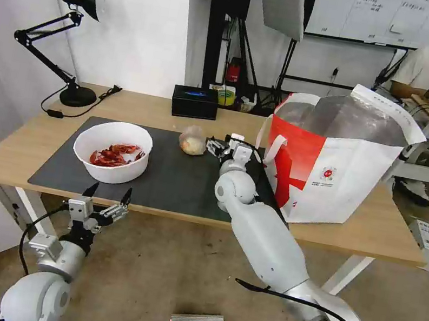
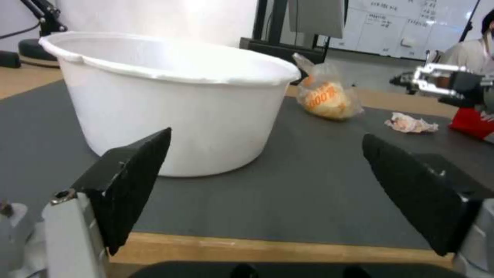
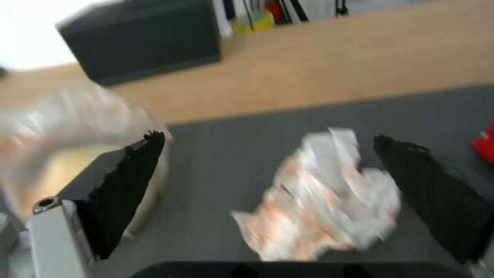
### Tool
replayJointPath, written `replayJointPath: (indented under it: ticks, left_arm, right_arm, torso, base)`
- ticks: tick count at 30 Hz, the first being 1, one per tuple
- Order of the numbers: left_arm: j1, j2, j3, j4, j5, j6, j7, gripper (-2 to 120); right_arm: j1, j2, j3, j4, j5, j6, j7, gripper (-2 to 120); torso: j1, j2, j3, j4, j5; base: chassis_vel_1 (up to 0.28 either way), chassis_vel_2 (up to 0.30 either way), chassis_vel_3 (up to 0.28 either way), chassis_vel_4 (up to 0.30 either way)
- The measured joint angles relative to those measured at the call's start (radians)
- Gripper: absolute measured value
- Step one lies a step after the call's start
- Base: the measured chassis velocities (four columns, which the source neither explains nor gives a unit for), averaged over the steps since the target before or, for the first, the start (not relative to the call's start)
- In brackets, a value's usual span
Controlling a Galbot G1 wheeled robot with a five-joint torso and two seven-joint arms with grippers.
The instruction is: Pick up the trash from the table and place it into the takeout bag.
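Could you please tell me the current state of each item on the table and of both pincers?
White bowl: upright on the mat, red shells inside.
Small clear bag: lying on the mat, untouched.
Crumpled tissue: on the mat, between the open right pincer's fingers, not gripped.
Takeout bag: standing upright, top open.
Right pincer: open, over the mat beside the takeout bag.
Left pincer: open, empty, at the table's near edge.

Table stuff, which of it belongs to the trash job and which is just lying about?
Part of the job: white bowl of red shells, small clear bag with a beige lump, crumpled tissue between the open right gripper fingers, takeout bag.

Lying about: black tissue box, desk lamp, tape roll.
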Motion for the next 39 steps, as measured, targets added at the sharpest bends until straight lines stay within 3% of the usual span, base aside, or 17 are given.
replayJointPath:
  ticks: [21, 39]
  left_arm:
    - [0.001, -0.007, 0.010, 0.027, 0.005, -0.019, 0.005, 100]
    - [0.003, -0.017, 0.006, 0.030, 0.005, -0.025, 0.004, 100]
  right_arm:
    - [-0.021, 0.003, 0.045, -0.052, 0.020, -0.020, -0.006, 97]
    - [-0.030, 0.022, 0.062, -0.076, 0.055, -0.025, 0.005, 36]
  torso:
    - [0.000, 0.000, 0.000, -0.0001, 0.0000]
    - [0.000, 0.000, 0.000, -0.0009, -0.0003]
  base:
    - [0.000, 0.000, 0.000, 0.000]
    - [0.000, 0.000, 0.000, 0.000]
